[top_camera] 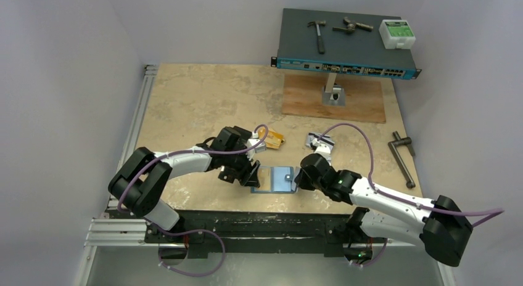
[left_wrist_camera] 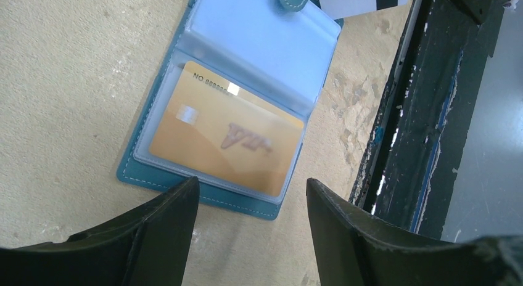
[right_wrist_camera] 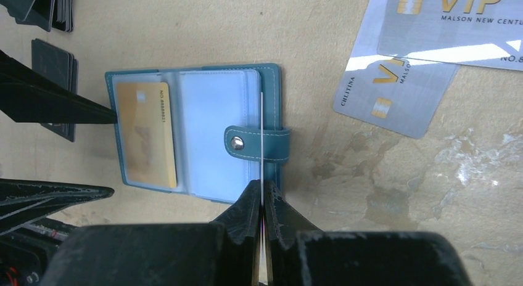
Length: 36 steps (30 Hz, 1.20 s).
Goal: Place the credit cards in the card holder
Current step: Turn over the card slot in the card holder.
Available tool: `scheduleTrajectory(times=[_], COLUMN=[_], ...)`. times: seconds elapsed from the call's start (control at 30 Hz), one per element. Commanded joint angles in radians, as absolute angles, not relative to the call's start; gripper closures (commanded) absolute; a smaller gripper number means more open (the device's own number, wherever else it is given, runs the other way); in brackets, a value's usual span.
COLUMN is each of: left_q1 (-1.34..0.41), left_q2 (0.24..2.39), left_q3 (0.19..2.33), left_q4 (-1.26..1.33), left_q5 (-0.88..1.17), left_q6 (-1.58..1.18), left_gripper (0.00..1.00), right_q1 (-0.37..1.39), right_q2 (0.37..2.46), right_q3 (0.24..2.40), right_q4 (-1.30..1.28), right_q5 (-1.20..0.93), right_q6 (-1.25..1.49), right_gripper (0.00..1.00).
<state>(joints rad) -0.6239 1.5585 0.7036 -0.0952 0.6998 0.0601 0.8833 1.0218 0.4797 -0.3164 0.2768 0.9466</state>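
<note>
Under the card holder [top_camera: 277, 180], the stone-patterned table [top_camera: 203, 95] forms the supporting surface. The left gripper [top_camera: 251, 175] is positioned at the holder's left edge with its jaws set well apart and nothing between them. Whether the fingertips [left_wrist_camera: 179, 200] touch the holder cannot be determined. The right gripper [right_wrist_camera: 262, 196] is positioned at the holder's right edge, fully closed on a thin pale card [right_wrist_camera: 262, 113] held edge-on above that side. The card holder lies open and flat between the two grippers. A group of silver-white cards [right_wrist_camera: 395, 95] lies beyond the holder on the right, orange-gold cards [top_camera: 272, 138] lie beyond it on the left, and black cards [right_wrist_camera: 52, 61] lie near its left edge. One orange-gold card [left_wrist_camera: 222, 135] sits inside the holder's left clear pocket. The snap tab [right_wrist_camera: 256, 143] lies on the holder's right half, just beside the pale card.
</note>
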Motion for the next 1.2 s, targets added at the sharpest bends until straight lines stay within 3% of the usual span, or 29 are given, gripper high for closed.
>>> scheduleTrajectory(times=[0.0,1.17], left_q1=[-0.620,-0.614], left_q2=[1.566,1.576], left_q3=[0.741,0.755], left_q4=[-0.086,-0.107], left_q5=[0.707,0.719], left_q6=[0.058,0.061], left_gripper=[0.36,0.38], right_q1=[0.882,0.887], right_q2=[0.971,0.993], right_q3=[0.507,0.427], right_q4=[-0.384,-0.239], right_q5=[0.343,0.279], right_q6=[0.964,0.952], right_gripper=[1.00,1.00])
